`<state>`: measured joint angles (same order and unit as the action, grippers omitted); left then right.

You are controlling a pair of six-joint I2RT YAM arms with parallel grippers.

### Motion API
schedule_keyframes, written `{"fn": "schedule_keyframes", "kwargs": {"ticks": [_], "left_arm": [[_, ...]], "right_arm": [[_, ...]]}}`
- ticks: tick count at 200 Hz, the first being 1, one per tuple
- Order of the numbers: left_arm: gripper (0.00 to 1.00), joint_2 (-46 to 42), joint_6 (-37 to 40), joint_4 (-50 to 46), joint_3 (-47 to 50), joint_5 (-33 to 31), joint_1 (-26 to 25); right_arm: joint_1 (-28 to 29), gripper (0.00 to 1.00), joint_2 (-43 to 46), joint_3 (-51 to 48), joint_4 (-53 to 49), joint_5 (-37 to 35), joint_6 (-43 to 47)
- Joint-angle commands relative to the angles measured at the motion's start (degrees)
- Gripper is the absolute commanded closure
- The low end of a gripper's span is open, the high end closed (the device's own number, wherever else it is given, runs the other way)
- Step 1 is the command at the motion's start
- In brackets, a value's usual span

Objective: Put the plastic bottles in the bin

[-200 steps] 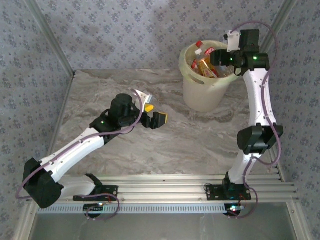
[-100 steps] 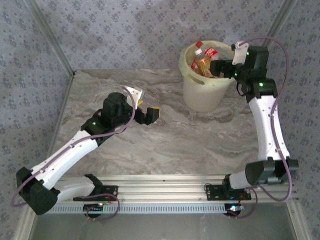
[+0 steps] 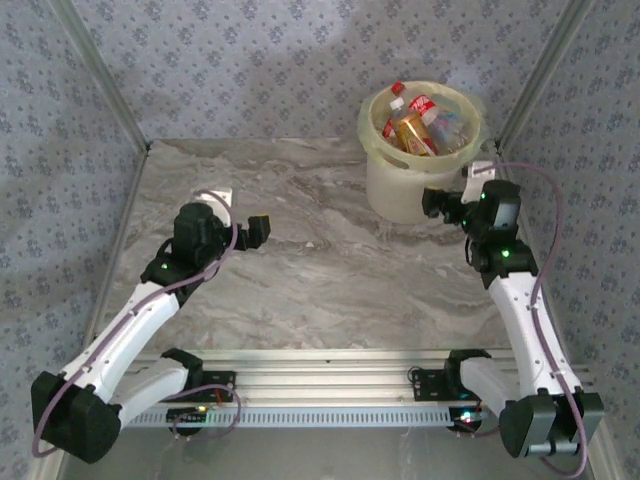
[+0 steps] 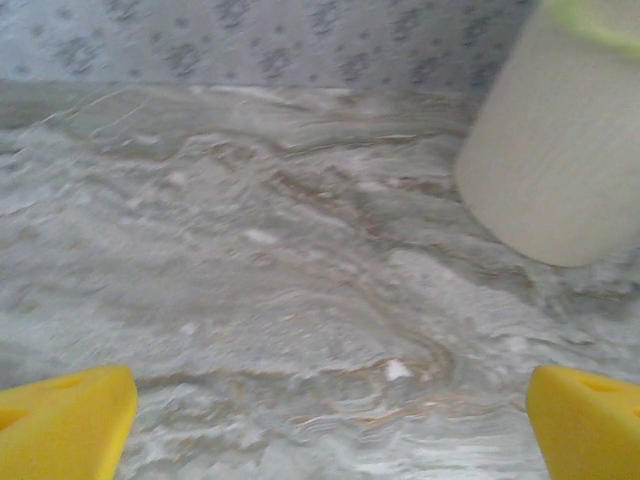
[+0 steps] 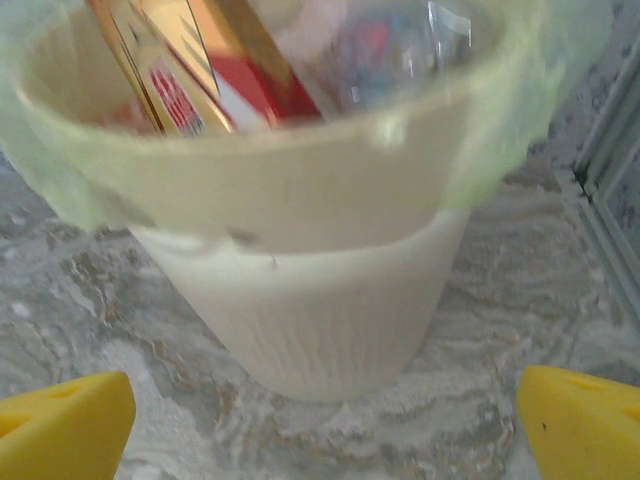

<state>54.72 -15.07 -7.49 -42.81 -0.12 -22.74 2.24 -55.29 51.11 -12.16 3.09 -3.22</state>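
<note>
The bin (image 3: 398, 192) stands upper right, near the back edge of the bench (image 3: 330, 285), with the bottles (image 3: 412, 128) inside. The left tool (image 3: 256, 231) is wide and empty, centre-left over bare bench. The right tool (image 3: 442, 204) is wide and empty, just beside the bin wall.

The bin (image 3: 398, 190) stands on the desk (image 3: 330, 280) toward its far right corner, with the plastic bottles (image 3: 412, 128) piled inside it. The right tool (image 3: 441, 204) sits just beside the bin's near wall. The left tool (image 3: 257, 230) is over the desk's left half, well apart from the bin and pointing toward it.
</note>
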Motion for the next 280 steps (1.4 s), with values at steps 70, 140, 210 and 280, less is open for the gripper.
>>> {"fn": "schedule_keyframes", "kwargs": {"ticks": [70,140,210,280], "left_arm": [[0.00,-4.4,5.2,7.6,11.2,-13.1,4.7],[0.00,-2.2,9.2,14.1,16.3,-16.9,9.1],[0.00,1.9,13.3,31.7,23.5,-10.4,18.5],[0.01,19.6,13.7,53.0,25.5,-1.5,23.4]], "right_arm": [[-0.6,0.00,-7.7,-25.7,37.5,-14.6,2.9],[-1.4,0.00,-22.5,-33.9,60.9,-10.8,5.7],[-4.9,0.00,-32.0,-30.8,62.9,-7.5,2.3],[-3.1,0.00,-32.0,-29.6,60.6,-10.0,3.7]]}}
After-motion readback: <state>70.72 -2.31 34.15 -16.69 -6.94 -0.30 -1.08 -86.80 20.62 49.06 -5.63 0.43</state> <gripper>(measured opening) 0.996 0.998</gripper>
